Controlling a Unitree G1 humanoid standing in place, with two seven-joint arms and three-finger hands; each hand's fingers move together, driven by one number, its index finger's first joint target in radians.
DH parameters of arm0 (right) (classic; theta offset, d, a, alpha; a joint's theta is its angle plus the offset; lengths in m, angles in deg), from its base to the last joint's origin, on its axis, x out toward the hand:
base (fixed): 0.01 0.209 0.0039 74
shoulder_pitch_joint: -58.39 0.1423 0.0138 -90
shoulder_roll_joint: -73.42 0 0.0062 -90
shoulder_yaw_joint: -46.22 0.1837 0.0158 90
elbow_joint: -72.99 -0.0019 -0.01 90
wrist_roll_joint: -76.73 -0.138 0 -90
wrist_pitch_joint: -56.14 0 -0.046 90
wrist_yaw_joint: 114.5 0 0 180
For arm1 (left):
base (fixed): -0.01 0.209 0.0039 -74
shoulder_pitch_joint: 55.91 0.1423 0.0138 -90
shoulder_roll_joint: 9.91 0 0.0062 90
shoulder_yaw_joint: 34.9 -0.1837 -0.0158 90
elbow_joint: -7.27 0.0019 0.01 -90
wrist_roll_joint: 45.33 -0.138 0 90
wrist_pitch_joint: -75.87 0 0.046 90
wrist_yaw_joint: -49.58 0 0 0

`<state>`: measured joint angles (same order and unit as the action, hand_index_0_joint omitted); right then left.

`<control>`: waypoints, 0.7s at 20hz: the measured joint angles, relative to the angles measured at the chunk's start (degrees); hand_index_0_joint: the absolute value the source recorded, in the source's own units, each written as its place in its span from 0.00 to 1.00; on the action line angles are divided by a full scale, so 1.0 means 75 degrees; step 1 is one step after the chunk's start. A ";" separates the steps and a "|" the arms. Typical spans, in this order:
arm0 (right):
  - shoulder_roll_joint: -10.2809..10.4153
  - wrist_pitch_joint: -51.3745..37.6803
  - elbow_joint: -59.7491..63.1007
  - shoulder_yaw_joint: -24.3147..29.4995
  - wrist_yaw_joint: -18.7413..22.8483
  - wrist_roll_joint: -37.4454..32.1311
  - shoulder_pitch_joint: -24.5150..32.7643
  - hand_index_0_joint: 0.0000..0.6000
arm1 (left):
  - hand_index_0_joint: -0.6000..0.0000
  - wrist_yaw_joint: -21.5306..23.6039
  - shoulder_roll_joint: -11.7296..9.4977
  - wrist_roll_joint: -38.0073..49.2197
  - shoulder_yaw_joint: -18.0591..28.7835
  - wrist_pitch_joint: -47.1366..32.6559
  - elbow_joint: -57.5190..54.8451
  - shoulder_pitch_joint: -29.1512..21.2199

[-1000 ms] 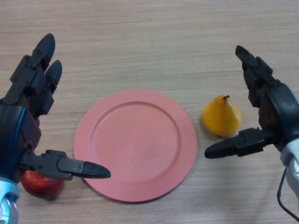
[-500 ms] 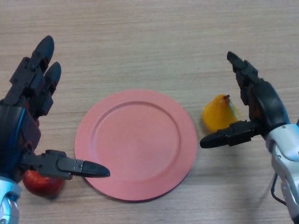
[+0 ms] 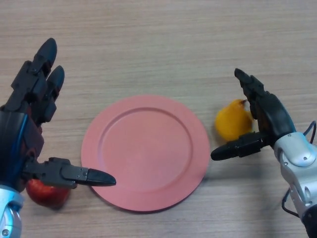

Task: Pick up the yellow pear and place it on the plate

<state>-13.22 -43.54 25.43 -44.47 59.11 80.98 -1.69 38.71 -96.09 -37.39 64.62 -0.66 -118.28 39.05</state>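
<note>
Nearest to us, bottom left, the left robot hand (image 3: 25, 134) hovers w/ fingers straight and spread, thumb stretched out toward the plate's near-left rim and lying over it. Under that hand we see part of a red round fruit (image 3: 47, 192) on the light wood-grain tabletop (image 3: 148, 44), partly hidden by the thumb.

On the right side the right robot hand (image 3: 270, 124) is spread wide around the yellow pear (image 3: 232, 121): thumb pointing left just in front of the pear, fingers reaching past its far-right side by the stem. We can't tell if any finger actually touches it; nothing is closed on it yet.

In the middle sits the round pink-red plate (image 3: 146, 151), flat on the tabletop, w/ nothing inside its rim. The pear rests on the tabletop just right of the plate's rim, outside it, stem toward the far right.
</note>
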 measured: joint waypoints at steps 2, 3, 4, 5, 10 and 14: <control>0.0002 0.0000 0.0006 0.0000 0.0016 -0.0004 0.0009 0.58 | 1.00 0.0001 0.0000 -0.0001 0.0009 -0.0005 0.0001 0.0001; 0.0008 0.0000 0.0006 -0.0001 0.0016 -0.0005 0.0012 0.75 | 1.00 0.0001 0.0000 -0.0001 0.0010 -0.0007 0.0003 0.0001; 0.0033 0.0012 0.0007 0.0000 0.0016 -0.0037 0.0027 1.00 | 1.00 0.0001 0.0000 -0.0001 0.0012 -0.0019 0.0014 0.0001; 0.0054 0.0149 -0.0013 0.0001 0.0016 -0.0040 0.0048 1.00 | 1.00 0.0001 0.0000 -0.0001 0.0020 -0.0079 0.0054 0.0002; 0.0124 0.0221 0.0264 0.0003 0.0233 -0.0042 0.0241 1.00 | 1.00 0.0224 -0.0008 -0.0033 0.0042 -0.0106 0.0140 0.0000; 0.0141 0.0856 -0.0812 0.0007 0.0233 -0.0112 0.0110 1.00 | 1.00 0.0238 -0.0012 -0.0033 0.0043 -0.0119 0.0169 -0.0047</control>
<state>-12.17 -37.12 19.34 -44.41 60.86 80.14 -0.86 40.50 -96.18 -37.63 64.94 -1.55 -117.02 38.69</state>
